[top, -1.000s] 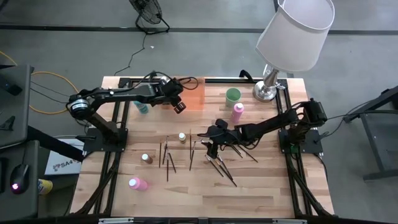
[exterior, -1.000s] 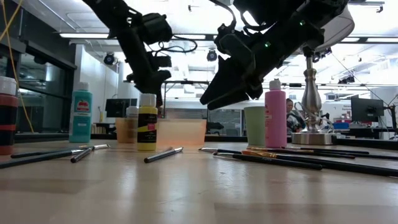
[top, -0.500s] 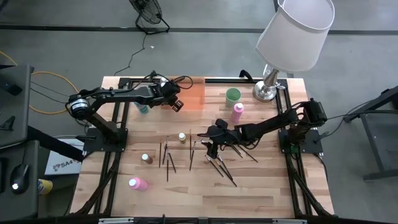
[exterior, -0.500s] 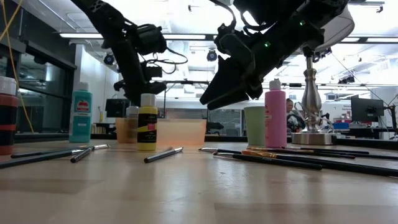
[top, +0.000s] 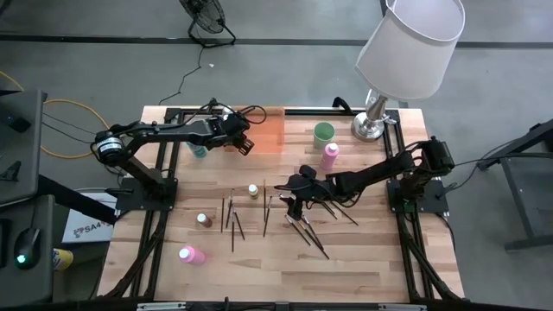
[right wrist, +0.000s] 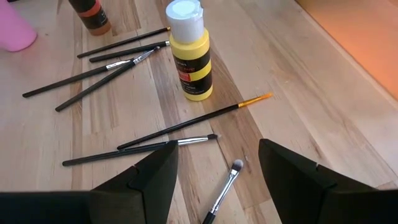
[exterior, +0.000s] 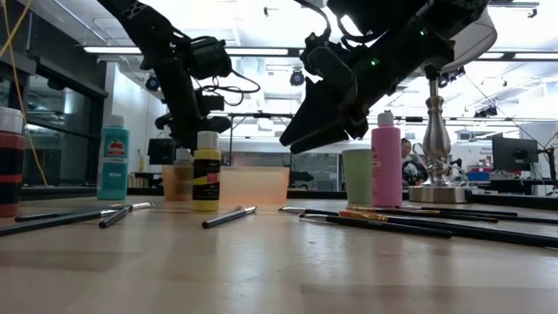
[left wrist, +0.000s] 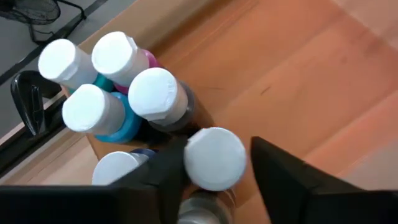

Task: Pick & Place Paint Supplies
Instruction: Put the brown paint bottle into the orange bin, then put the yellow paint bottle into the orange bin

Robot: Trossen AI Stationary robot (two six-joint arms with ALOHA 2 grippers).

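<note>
White-capped bottle (left wrist: 214,157) between left pincer (left wrist: 217,180) fingers

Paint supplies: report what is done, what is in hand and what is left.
Done: a cluster of white-capped bottles stands in the orange tray. In hand: the left gripper is over the tray with another bottle between its fingers, apparently placing it. Left: the yellow bottle, tall pink bottle, brown bottle, standing pink bottle and scattered paintbrushes. The right gripper hovers open over the brushes.
</note>
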